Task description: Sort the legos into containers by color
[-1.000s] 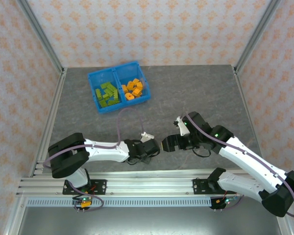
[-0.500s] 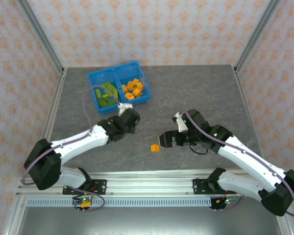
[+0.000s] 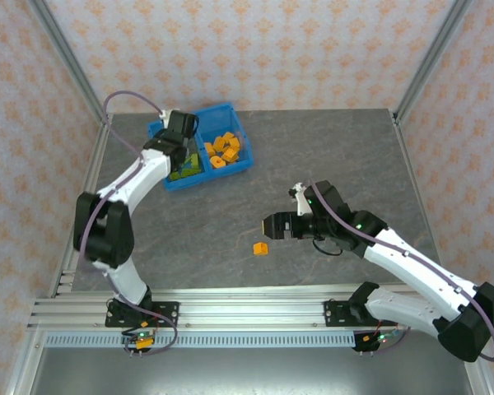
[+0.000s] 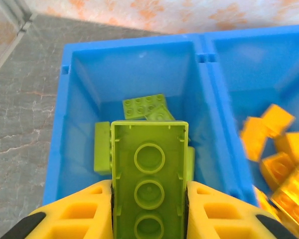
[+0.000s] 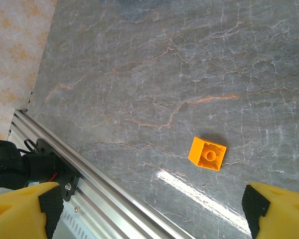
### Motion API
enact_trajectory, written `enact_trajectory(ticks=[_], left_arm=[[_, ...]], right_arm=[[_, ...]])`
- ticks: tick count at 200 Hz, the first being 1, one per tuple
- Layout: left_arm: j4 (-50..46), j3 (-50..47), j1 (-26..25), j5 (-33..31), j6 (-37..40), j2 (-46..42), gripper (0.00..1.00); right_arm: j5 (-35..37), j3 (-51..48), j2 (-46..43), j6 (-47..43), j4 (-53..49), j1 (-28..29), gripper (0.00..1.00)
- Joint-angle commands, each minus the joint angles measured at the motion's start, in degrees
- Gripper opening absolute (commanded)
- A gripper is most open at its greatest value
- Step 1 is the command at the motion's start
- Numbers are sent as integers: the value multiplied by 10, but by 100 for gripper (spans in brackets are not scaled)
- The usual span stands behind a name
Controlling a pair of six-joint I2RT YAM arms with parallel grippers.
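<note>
The left arm reaches far and left across the worktop (image 3: 337, 156) to the blue bin (image 3: 229, 172) in the far left corner. Its left end effector (image 3: 179, 132) hangs over the bin's left compartment (image 4: 89, 89). In the left wrist view the yellow fingers (image 4: 84, 211) are clamped on the long sides of one long green brick (image 4: 149, 159), whose hollow underside with round tubes faces the camera. The brick sits above the near half of that compartment. Whether it touches the pieces below cannot be told.

Under and beyond the held brick, several loose green bricks (image 4: 144, 107) lie on the floor of the left compartment, some flat and some tilted. A middle wall (image 4: 209, 99) splits the bin. The right compartment (image 3: 239, 136) holds a heap of orange bricks (image 3: 222, 150).

The right end effector (image 3: 272, 224) hovers well above the middle of the worktop, pointing left. In the right wrist view its two yellow fingers (image 5: 25, 204) stand far apart at the bottom corners, with nothing between them.

A single orange brick (image 3: 261, 248) lies alone on the grey worktop, just near and left of the right end effector and not touching it. It is well apart from the bin. In the right wrist view it is small and square with one round ring on its upper face. The metal rail (image 5: 89, 184) at the near edge runs past it.
</note>
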Motion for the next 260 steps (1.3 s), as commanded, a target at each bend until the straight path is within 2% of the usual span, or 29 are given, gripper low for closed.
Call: enact_trajectory(ticks=[1,52,70,89,116,157,188,200,219,233,248,260], left_arm=[[-23,70,35,23,-18,60,29],[-141,278,56,4,-1,217,41],[-155,298,57,7,-6,229,45],[-139,273,57,20,-20,207,54],[-110,211,58,50,-45,149,55],[-21,46,33,126,-64,-62,55],[-37,-16,-44,131,29,-212,57],[-39,-43,-78,159,73,-263,58],[-54,-86,-122,229,158,-337,68],[-82,-113,-151,291,228,-380,79],[-127,-135,-187,380,321,-413,90],[-164,-163,-224,419,404,-437,96]], right_arm=[[23,-6,-26,15,6,-1,94],[26,1,-22,16,7,-1,94],[23,4,-16,14,10,-1,94],[25,9,-8,7,9,-1,94],[28,13,5,-1,12,-1,94],[65,10,46,-8,28,-1,94],[49,4,105,-37,75,5,94],[44,7,136,-57,87,11,94],[46,16,193,-90,90,24,93],[51,21,230,-106,88,32,92],[53,20,263,-112,93,38,91],[57,20,284,-115,94,41,90]])
